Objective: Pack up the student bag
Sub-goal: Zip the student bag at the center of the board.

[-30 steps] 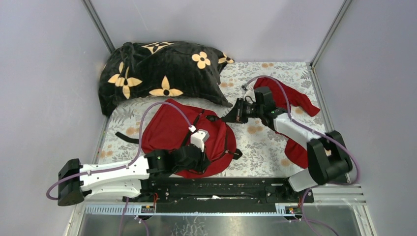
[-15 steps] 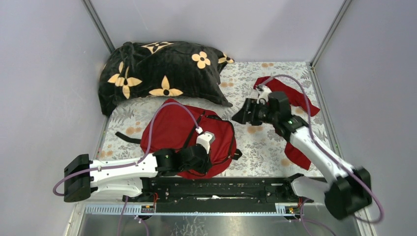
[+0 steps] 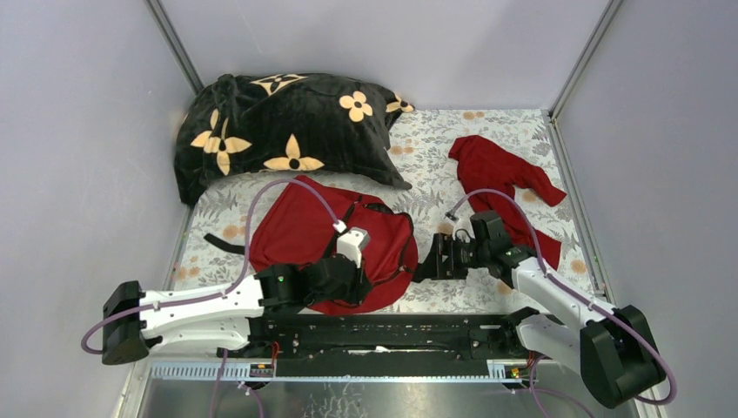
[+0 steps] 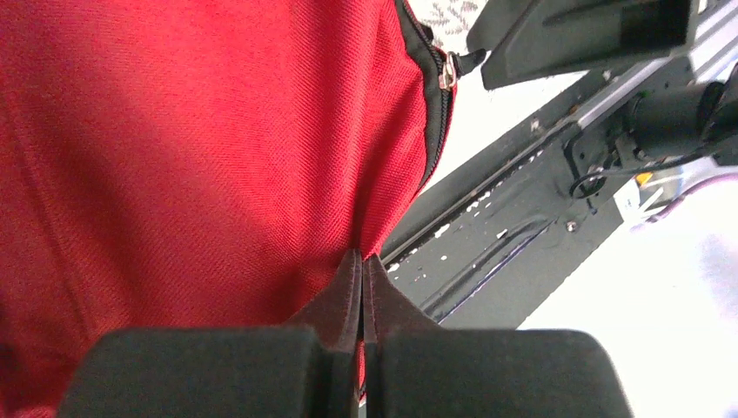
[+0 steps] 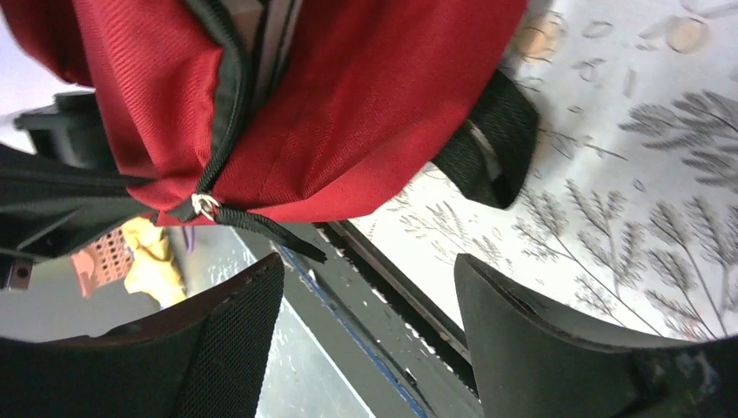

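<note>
The student bag [image 3: 296, 231] lies left of centre at the near edge of the floral cloth [image 3: 435, 139]. Only the left wrist view shows the left gripper [image 4: 360, 261] clenched on the bag's hem. Only the right wrist view shows the right gripper [image 5: 367, 270] spread wide and empty, facing the zipper pull [image 5: 206, 205]. A flowered blanket [image 3: 278, 131] lies far left, a red garment [image 3: 496, 170] far right.

The dark-red student bag [image 3: 300, 231] lies flat, black straps underneath, zipper partly open, just beside the black flowered blanket [image 3: 278, 131].
</note>
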`<state>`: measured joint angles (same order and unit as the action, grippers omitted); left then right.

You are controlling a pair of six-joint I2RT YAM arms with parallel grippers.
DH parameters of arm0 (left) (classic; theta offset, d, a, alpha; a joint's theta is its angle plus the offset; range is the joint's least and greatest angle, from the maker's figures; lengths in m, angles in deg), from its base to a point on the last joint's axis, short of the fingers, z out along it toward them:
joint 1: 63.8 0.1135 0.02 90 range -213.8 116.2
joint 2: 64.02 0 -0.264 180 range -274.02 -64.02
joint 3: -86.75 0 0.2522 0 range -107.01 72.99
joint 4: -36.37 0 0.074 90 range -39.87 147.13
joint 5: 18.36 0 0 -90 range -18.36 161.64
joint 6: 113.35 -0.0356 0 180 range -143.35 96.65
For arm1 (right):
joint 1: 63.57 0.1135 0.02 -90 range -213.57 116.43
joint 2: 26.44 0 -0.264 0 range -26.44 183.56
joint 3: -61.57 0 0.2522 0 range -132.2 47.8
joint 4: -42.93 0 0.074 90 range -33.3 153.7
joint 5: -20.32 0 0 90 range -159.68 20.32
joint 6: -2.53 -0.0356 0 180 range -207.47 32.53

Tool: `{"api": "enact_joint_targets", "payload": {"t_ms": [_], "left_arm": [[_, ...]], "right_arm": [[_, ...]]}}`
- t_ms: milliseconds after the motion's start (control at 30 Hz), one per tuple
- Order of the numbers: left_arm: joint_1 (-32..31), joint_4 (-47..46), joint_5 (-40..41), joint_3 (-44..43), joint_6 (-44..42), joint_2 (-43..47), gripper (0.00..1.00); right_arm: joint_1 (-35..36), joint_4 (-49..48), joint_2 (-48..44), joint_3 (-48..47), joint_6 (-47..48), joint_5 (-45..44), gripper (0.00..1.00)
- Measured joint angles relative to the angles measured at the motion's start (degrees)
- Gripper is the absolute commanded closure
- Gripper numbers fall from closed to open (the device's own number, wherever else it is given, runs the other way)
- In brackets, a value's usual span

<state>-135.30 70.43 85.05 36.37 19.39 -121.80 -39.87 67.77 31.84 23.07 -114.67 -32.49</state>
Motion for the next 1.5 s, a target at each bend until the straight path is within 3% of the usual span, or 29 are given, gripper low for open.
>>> {"api": "enact_joint_targets", "payload": {"t_ms": [333, 867, 933, 1033, 1167, 1500], "left_arm": [[4.11, 4.2, 0.92, 2.75, 3.19, 10.25, 1.0], [4.13, 5.03, 0.48, 3.54, 4.48, 9.79, 1.0], [4.13, 5.03, 0.44, 3.56, 4.48, 9.68, 1.0], [4.13, 4.98, 0.39, 3.61, 4.48, 9.57, 1.0], [4.13, 4.83, 0.26, 3.93, 4.48, 9.53, 1.0], [4.26, 2.34, -2.73, 4.24, 4.46, 9.9, 1.0]], "right_arm": [[2.89, -14.03, 5.11, 0.17, -2.95, 10.93, 0.2], [6.03, -26.95, 14.32, -1.99, -11.32, 16.33, 0.34], [6.34, -27.21, 14.97, -2.36, -11.72, 16.26, 0.39], [6.4, -27.21, 15.23, -3.04, -11.72, 16.17, 0.56], [6.45, -26.58, 15.72, -3.89, -11.3, 15.87, 1.0], [7.39, -5.92, 13.62, -13.49, -0.92, 3.34, 1.0]]}}
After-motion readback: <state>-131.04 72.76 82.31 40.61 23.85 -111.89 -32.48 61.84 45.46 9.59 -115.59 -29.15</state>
